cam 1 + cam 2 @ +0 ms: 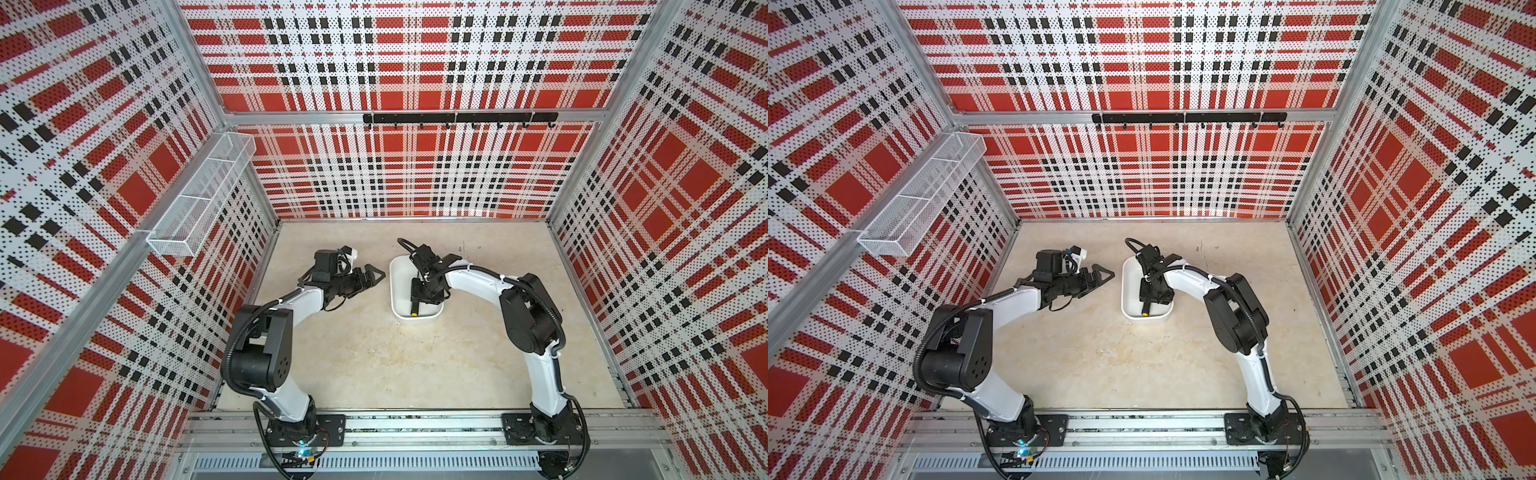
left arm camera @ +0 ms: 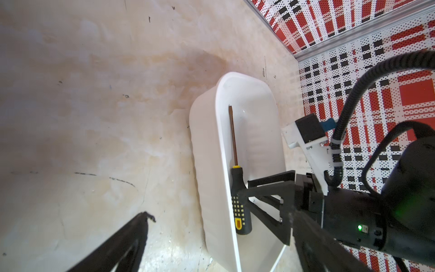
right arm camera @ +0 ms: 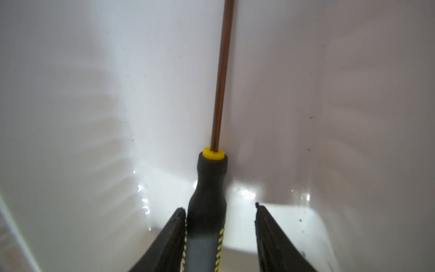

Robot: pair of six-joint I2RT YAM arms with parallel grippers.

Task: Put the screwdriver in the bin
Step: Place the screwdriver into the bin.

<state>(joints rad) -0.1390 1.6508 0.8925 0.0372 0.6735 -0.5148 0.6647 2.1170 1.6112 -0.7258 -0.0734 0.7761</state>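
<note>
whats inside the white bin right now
The screwdriver lies inside the bin lengthwise near the middle, with the right gripper open around its handle. Nothing else shows on the visible floor, but the gripper covers the part beneath it.

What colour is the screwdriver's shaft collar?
Yellow; screwdriver collar shows best in right wrist view.

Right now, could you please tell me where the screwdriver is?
In the left wrist view, the screwdriver lies inside the white bin in the middle of the table, handle inside the open right claw.
</note>
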